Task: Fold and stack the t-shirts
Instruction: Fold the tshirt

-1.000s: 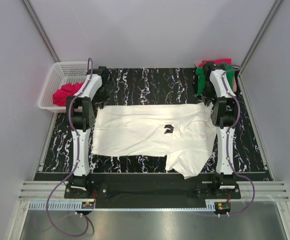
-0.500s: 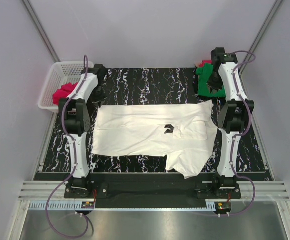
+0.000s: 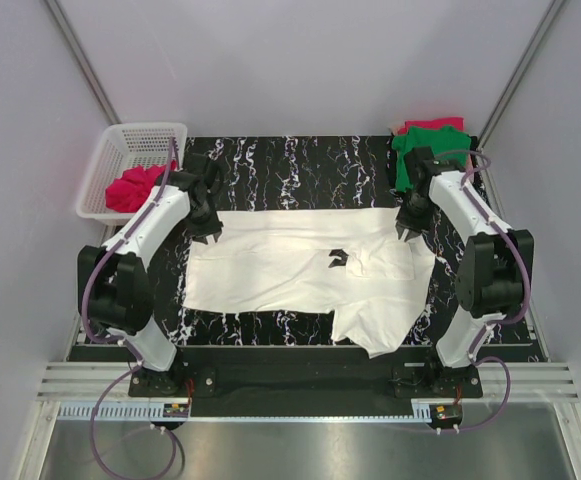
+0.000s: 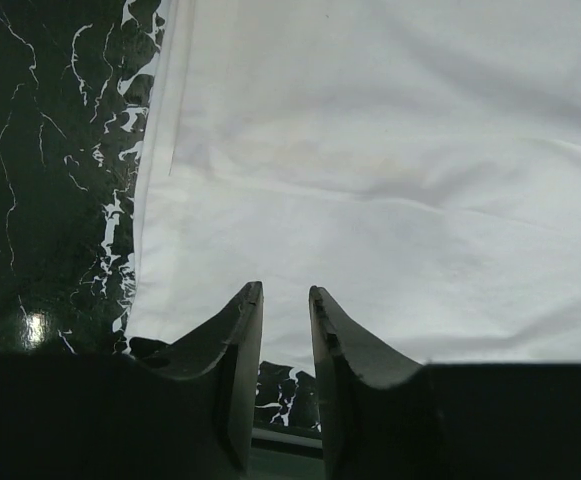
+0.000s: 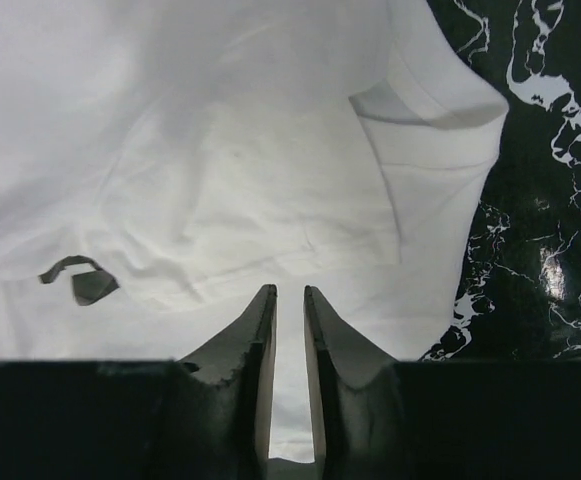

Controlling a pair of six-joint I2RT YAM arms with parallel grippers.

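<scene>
Plainly, the job is at an early-to-middle stage. The white t-shirt (image 3: 290, 265) lies spread across the middle of the black marbled tabletop (image 3: 300, 165). It forms a broad band running left to right, with one flap hanging toward the near edge on the right. I judge it only partly folded, since its outline is uneven and the cloth shows soft creases. A small dark scrap (image 3: 339, 258) sits on it near the centre; what it is I cannot tell.

The green t-shirt (image 3: 428, 152) rests at the far right corner in a compact shape, which looks like the start of the stack. The pinkish-red t-shirt (image 3: 135, 187) is bunched in the white basket (image 3: 135, 135) at the far left, not yet folded.

The left pincer (image 3: 208, 222) hovers at the white shirt's far left corner. In its wrist view the jaws stand slightly apart with nothing between them. The right pincer (image 3: 407, 225) hovers at the far right corner, its jaws likewise a narrow gap apart and empty.

What remains, as I judge it, is finishing the white shirt's folds, stacking it, then folding and adding the pinkish-red one.
</scene>
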